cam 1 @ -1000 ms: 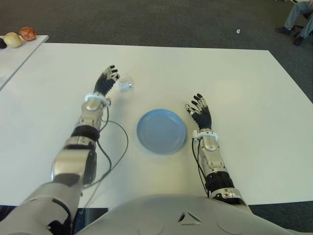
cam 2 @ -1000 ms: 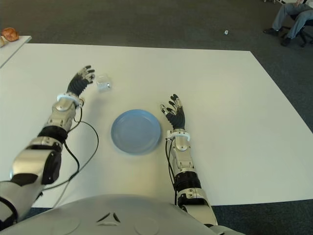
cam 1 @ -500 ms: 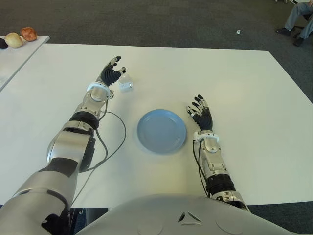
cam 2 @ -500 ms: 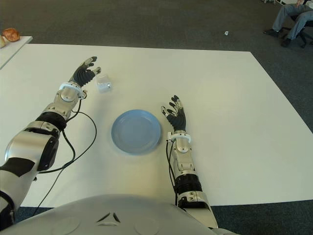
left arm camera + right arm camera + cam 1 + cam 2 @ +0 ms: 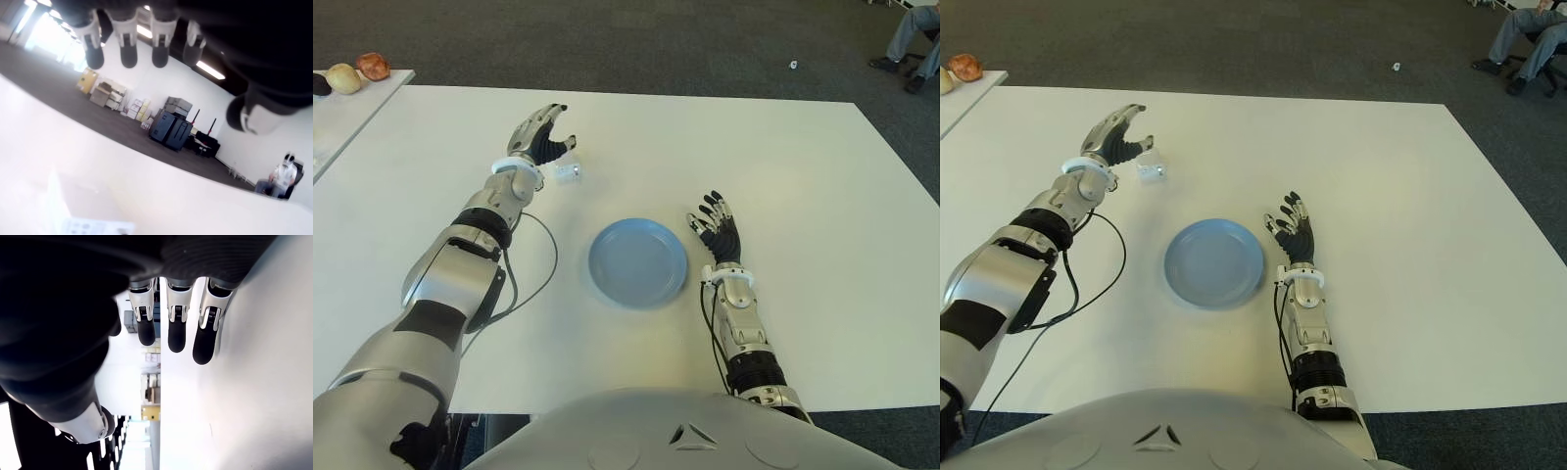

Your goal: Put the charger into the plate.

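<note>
1. I am holding my left hand (image 5: 538,137) out over the white table (image 5: 803,176), at about 10 o'clock from the blue plate (image 5: 637,262).
2. Its fingers (image 5: 128,46) are hanging spread and slightly curved, gripping nothing; the thumb is standing apart from them.
3. The charger (image 5: 568,172), a small white block, is lying on the table just beside my left fingertips at their 4 o'clock side; I cannot tell whether they are touching it.
4. The charger is sitting at 11 o'clock from the plate, well apart from it.
5. I am showing my right hand (image 5: 716,227) just beside the plate at its 3 o'clock, fingers extended and holding nothing.
</note>
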Action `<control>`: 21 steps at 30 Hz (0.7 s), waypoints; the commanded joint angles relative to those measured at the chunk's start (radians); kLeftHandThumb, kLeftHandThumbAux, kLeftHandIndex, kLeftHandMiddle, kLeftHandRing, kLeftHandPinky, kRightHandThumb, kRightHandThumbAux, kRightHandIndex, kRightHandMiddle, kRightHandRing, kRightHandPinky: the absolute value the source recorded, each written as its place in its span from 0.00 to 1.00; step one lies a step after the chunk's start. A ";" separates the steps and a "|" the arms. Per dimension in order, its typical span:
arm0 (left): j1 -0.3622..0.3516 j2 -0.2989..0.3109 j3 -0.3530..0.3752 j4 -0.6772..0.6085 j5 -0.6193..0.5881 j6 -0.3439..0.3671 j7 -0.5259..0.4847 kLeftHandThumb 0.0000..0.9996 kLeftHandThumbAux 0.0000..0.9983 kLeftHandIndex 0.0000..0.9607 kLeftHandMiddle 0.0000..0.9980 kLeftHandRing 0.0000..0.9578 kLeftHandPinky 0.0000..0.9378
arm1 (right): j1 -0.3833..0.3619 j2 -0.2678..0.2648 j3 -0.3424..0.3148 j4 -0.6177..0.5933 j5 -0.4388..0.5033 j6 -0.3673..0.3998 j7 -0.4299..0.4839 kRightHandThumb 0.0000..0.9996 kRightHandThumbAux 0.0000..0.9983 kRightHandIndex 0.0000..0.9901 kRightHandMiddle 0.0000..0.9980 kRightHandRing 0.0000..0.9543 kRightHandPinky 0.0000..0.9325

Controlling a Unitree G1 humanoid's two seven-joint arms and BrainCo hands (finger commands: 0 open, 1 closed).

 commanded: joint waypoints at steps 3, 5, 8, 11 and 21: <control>-0.044 -0.020 -0.154 0.057 0.164 0.064 0.118 0.14 0.43 0.00 0.00 0.00 0.00 | 0.029 -0.010 -0.007 0.020 0.005 0.038 0.011 0.12 0.79 0.04 0.14 0.15 0.17; -0.050 -0.027 -0.193 0.074 0.199 0.075 0.140 0.13 0.43 0.00 0.00 0.00 0.00 | 0.027 -0.012 -0.009 0.023 0.006 0.038 0.012 0.11 0.78 0.04 0.15 0.16 0.17; -0.053 -0.033 -0.243 0.091 0.245 0.086 0.166 0.12 0.44 0.00 0.00 0.00 0.00 | 0.025 -0.017 -0.014 0.027 0.010 0.034 0.017 0.08 0.77 0.04 0.15 0.16 0.17; -0.046 -0.043 -0.286 0.106 0.280 0.099 0.177 0.12 0.44 0.00 0.00 0.00 0.00 | 0.024 -0.016 -0.018 0.025 0.016 0.029 0.021 0.07 0.77 0.04 0.15 0.16 0.16; -0.007 -0.066 -0.308 0.129 0.272 0.134 0.101 0.05 0.47 0.00 0.00 0.00 0.00 | 0.040 -0.021 -0.025 -0.017 0.035 0.036 0.043 0.05 0.77 0.04 0.17 0.18 0.19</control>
